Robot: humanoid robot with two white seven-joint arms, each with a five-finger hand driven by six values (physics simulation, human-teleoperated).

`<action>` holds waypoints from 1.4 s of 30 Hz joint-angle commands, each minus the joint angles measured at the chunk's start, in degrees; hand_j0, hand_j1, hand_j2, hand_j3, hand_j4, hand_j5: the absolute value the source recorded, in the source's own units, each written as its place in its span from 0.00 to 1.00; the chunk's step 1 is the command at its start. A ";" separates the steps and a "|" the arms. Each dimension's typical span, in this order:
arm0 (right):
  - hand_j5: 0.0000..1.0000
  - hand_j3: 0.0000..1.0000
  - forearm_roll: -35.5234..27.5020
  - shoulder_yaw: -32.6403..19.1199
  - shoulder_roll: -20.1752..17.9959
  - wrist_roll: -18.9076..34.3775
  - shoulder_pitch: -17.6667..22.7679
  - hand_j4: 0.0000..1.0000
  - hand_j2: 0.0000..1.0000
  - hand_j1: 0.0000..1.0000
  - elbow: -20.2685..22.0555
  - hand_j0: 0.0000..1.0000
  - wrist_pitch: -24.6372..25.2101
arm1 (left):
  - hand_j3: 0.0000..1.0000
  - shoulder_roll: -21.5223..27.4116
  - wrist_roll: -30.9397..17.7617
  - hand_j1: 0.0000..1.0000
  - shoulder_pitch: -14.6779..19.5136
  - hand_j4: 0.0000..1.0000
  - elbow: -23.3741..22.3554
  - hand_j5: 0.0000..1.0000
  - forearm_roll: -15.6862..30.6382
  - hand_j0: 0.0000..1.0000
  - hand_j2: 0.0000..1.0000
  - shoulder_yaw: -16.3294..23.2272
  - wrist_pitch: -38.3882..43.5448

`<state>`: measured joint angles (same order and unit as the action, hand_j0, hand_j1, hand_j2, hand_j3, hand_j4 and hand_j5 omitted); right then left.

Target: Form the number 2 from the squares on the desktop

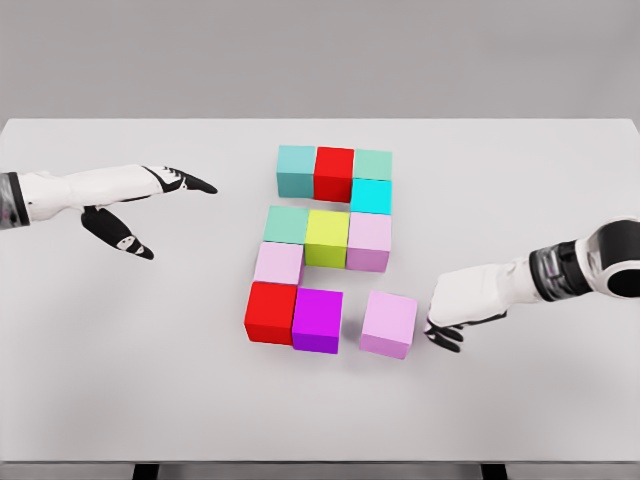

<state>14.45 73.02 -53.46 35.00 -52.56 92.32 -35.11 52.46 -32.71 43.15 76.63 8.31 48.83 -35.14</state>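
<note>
Coloured cubes form a stepped figure on the white table [120,350]. Top row: teal cube [296,169], red cube [334,173], green cube [372,164], with a cyan cube [371,196] beneath the green one. Middle row: green cube [286,224], yellow-green cube [327,238], pink cube [369,241]. A pink cube [278,264] sits below the left end. Bottom row: red cube [271,312], magenta cube [317,319], then a gap and a lilac cube [388,323] set apart. My right hand [447,325] rests just right of the lilac cube, fingers curled, holding nothing. My left hand [160,205] hovers far left, fingers spread.
The table's front edge runs along the bottom of the view, with dark legs showing beneath. A grey wall stands behind the far edge.
</note>
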 commanded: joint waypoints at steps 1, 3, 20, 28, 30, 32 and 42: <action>0.20 0.20 -0.39 0.20 0.20 0.00 0.00 0.20 0.20 0.20 0.14 0.20 0.11 | 1.00 0.10 0.02 1.00 0.00 1.00 0.10 1.00 0.48 1.00 1.00 -0.05 0.14; 0.20 0.20 -0.57 0.20 0.64 0.00 0.00 0.20 0.20 0.20 0.14 0.20 0.11 | 1.00 0.10 0.02 1.00 -0.09 1.00 0.10 1.00 0.48 1.00 1.00 -0.05 0.14; 0.20 0.20 -0.83 0.20 2.31 0.00 -0.70 0.20 0.20 0.20 0.31 0.20 0.11 | 1.00 0.10 -0.07 1.00 -0.70 1.00 0.54 1.00 0.39 1.00 1.00 0.03 0.14; 0.20 0.20 -1.10 0.20 2.40 0.00 -0.70 0.20 0.20 0.20 0.93 0.20 0.11 | 1.00 0.10 -0.07 1.00 -0.62 1.00 0.28 1.00 0.30 1.00 1.00 0.03 0.14; 0.20 0.20 -1.10 0.20 2.40 0.00 -0.70 0.20 0.20 0.20 0.93 0.20 0.11 | 1.00 0.10 -0.07 1.00 -0.62 1.00 0.28 1.00 0.30 1.00 1.00 -0.05 0.14; 0.20 0.20 -1.10 0.20 2.31 0.00 -0.70 0.20 0.20 0.20 0.67 0.20 0.11 | 1.00 0.10 -0.16 1.00 -0.70 1.00 0.28 1.00 0.30 1.00 1.00 0.03 0.14; 0.20 0.20 -1.01 0.29 2.22 0.00 -0.70 0.20 0.20 0.20 -1.62 0.20 0.11 | 1.00 0.10 -0.16 1.00 -0.70 1.00 0.19 1.00 0.30 1.00 1.00 -0.05 0.14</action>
<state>13.72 73.33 -51.22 35.00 -53.26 91.14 -35.12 52.54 -32.89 42.45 76.80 8.18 48.86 -35.14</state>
